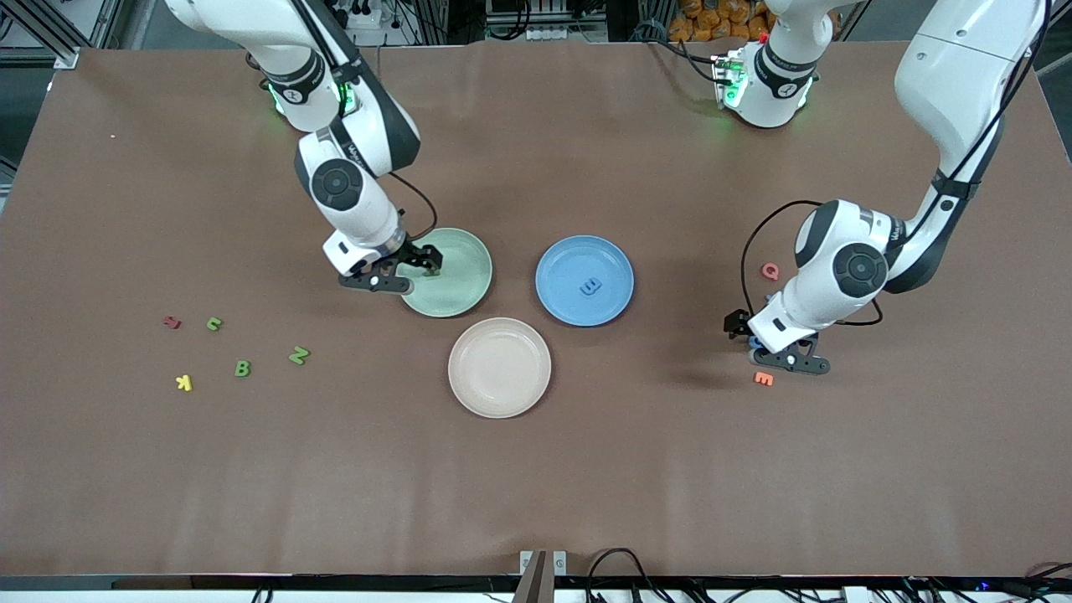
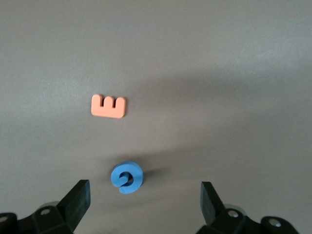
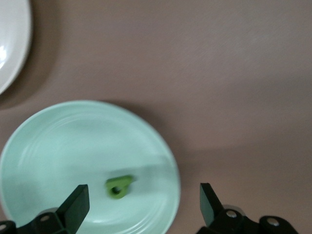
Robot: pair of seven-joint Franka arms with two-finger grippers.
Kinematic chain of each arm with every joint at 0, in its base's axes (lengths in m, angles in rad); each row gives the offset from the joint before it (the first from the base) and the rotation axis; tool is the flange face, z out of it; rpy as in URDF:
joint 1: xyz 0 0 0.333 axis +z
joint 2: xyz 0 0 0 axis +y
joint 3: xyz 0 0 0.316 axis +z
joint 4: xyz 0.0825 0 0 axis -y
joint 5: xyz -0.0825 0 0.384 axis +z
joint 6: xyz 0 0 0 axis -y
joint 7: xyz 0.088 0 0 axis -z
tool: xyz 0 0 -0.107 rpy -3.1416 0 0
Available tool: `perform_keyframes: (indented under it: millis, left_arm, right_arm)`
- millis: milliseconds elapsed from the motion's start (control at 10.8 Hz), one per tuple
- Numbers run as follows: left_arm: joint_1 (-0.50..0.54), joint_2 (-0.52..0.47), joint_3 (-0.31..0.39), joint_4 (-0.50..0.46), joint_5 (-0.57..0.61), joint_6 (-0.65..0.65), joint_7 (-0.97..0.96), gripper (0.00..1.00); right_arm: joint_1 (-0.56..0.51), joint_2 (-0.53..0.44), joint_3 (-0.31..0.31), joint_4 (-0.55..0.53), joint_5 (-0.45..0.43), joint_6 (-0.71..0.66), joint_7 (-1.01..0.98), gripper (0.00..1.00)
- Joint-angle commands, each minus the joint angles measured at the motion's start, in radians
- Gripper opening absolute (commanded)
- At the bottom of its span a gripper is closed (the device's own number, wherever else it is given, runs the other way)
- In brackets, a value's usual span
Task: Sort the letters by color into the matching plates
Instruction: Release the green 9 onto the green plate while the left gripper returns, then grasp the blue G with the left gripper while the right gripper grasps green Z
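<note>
Left end effector (image 2: 145,204) over blue letter (image 2: 126,178) on bench (image 1: 536,469), fingers spread, nothing held — orange E (image 1: 763,378) just beside. Green B (image 1: 242,368), Z (image 1: 299,355), C (image 1: 213,323) toward right arm's end. Right end effector (image 3: 141,204) over mint plate (image 3: 58,141), fingers spread — green letter (image 3: 119,186) lying in plate. Blue plate (image 1: 557,285) holds blue B (image 1: 590,287).

- I'm working in a robotics lab, at a big brown table (image 1: 536,469).
- Above the table's top edge in the front view: aluminium framing (image 1: 50,33) and cable bundles (image 1: 519,21).
- Below its lower edge, more loose cables (image 1: 620,578) hang.
</note>
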Motion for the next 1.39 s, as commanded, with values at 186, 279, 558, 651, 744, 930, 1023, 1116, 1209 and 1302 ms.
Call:
perform_keyframes:
  millis: [186,279,558,651,744,930,1023,1116,1209,1302]
  left_arm:
    - [0.018,-0.001,-0.021,-0.066,0.105,0.071,-0.007,1.0]
    - [0.029,0.0,-0.021,-0.066,0.107,0.073,-0.005,1.0]
    - [0.061,0.015,-0.019,-0.063,0.166,0.074,-0.007,1.0]
    - [0.064,0.025,-0.018,-0.061,0.173,0.094,-0.007,1.0]
    - [0.063,0.038,-0.018,-0.061,0.173,0.108,-0.005,1.0]
    - [0.056,0.048,-0.018,-0.055,0.176,0.108,-0.008,1.0]
    - [0.053,0.057,-0.018,-0.052,0.177,0.108,-0.011,1.0]
    - [0.049,0.066,-0.018,-0.046,0.177,0.108,-0.016,1.0]
    - [0.049,0.068,-0.018,-0.043,0.189,0.108,-0.016,0.97]
    - [0.049,0.069,-0.018,-0.037,0.203,0.106,-0.014,0.94]
  right_arm:
    - [-0.217,0.008,0.008,0.021,-0.038,-0.015,-0.131,1.0]
    - [-0.26,0.017,0.008,0.033,-0.038,-0.014,-0.13,1.0]
    - [-0.358,0.075,0.005,0.1,-0.034,-0.012,-0.102,1.0]
    - [-0.381,0.102,0.003,0.125,-0.038,-0.011,-0.094,1.0]
    - [-0.391,0.133,0.002,0.151,-0.038,-0.006,-0.094,1.0]
    - [-0.426,0.182,0.002,0.198,-0.04,-0.001,-0.093,1.0]
    - [-0.438,0.208,0.002,0.217,-0.041,0.002,-0.093,1.0]
    - [-0.46,0.227,0.002,0.235,-0.041,0.005,-0.094,1.0]
    - [-0.467,0.244,0.002,0.254,-0.041,0.003,-0.094,1.0]
    - [-0.47,0.262,0.002,0.274,-0.04,0.003,-0.093,1.0]
